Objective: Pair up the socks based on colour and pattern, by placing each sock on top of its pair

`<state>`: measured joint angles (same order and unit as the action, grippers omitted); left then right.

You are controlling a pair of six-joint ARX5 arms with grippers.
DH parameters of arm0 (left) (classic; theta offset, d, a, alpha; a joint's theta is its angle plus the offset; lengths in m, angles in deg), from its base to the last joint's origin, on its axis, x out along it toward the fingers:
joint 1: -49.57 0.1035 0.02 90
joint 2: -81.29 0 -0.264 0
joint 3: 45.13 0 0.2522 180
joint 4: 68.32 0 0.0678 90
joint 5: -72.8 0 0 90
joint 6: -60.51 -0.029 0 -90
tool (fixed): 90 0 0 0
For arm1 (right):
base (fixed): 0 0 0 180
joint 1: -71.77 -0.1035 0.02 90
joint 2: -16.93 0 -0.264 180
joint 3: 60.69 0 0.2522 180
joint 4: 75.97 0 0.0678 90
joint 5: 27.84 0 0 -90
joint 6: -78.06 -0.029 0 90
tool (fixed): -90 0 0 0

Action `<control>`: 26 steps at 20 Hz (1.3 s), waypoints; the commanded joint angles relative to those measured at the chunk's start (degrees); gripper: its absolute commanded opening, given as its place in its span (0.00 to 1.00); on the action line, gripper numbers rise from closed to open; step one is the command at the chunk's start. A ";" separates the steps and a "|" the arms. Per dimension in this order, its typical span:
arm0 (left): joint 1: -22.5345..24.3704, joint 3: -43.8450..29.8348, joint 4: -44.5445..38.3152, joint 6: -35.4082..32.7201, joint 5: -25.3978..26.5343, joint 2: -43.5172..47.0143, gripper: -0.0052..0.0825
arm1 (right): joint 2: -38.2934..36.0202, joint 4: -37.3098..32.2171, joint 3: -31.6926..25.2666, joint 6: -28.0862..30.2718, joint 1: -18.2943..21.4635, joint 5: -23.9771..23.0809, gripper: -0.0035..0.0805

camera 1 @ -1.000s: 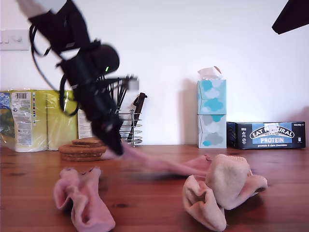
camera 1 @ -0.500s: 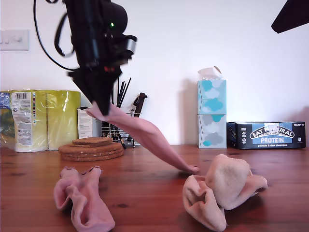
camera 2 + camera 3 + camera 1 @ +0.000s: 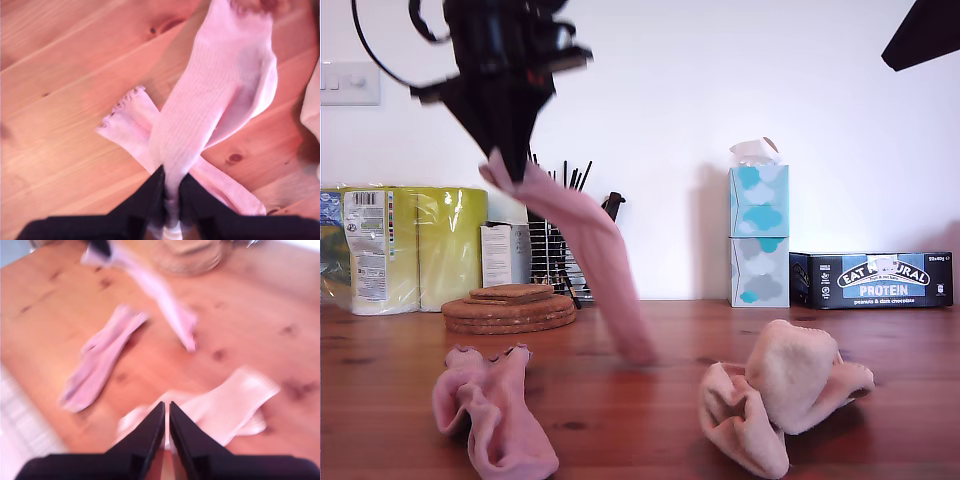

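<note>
Jaws: my first gripper (image 3: pixel 171 197) is pinched on one end of a dusty-pink sock (image 3: pixel 585 250), lifted high toward the exterior view's upper left; my second gripper (image 3: pixel 166 412) has its jaws pressed nearly together with nothing between them, hovering above the cream-peach socks (image 3: pixel 225 405). Carried item: the held pink sock hangs from the jaws in a long slant, its long axis running from about 11 o'clock down to 5 o'clock in the exterior view, its free cuff low over the wooden table (image 3: pixel 650 400), whether touching or just clear I cannot tell. Target: the second pink sock (image 3: pixel 490 415), frilly cuff visible, lies on the table toward the exterior view's lower left, at roughly 7 o'clock from the hanging cuff; from the first wrist camera it shows directly beneath the held sock, crossing under it at an angle. Other items: the two cream-peach socks sit heaped together toward the exterior view's lower right, already touching. Judgement: the first arm is the nearer one, and the move turns on swinging the hanging cuff toward the mate's axis so the two lie along each other rather than crossed.
</note>
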<state>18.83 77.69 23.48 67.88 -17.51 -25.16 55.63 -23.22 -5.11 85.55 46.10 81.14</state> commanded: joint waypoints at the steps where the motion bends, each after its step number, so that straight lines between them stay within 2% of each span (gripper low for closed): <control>1: -1.11 -0.74 0.20 0.35 -0.02 3.10 0.04 | -2.69 1.77 0.11 -1.64 -0.98 1.05 0.03; 3: -1.79 -2.03 0.20 0.35 0.83 5.68 0.04 | -4.70 7.76 3.82 -2.36 -1.33 1.66 0.03; 5: -1.95 -5.03 0.22 0.79 1.49 8.13 0.04 | -4.74 15.06 9.97 -2.14 -1.33 1.62 0.03; 10: -1.81 -15.37 0.17 2.73 6.54 14.73 0.04 | -2.01 26.62 23.39 -1.14 -2.49 1.40 0.03; 13: -0.63 -16.48 -1.01 4.04 10.38 15.21 0.04 | -1.81 26.91 24.65 -0.07 -3.08 1.46 0.03; 16: 0.24 -16.48 -7.13 4.81 11.47 14.93 0.04 | -1.73 27.08 24.65 0.44 -3.08 1.40 0.03; 18: 1.25 -16.48 -9.07 5.35 13.97 14.93 0.04 | -1.57 27.06 24.65 0.66 -3.13 1.42 0.03; 23: 3.26 -16.48 -4.68 9.51 17.55 14.47 0.04 | -1.42 27.21 24.65 1.60 -4.42 1.42 0.03; 26: 3.21 -16.52 -1.79 12.61 16.57 12.90 0.04 | -1.42 27.65 24.65 2.03 -5.11 1.42 0.03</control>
<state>22.28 61.10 20.93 79.53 -0.79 -11.04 54.34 4.45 20.12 87.12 41.49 82.54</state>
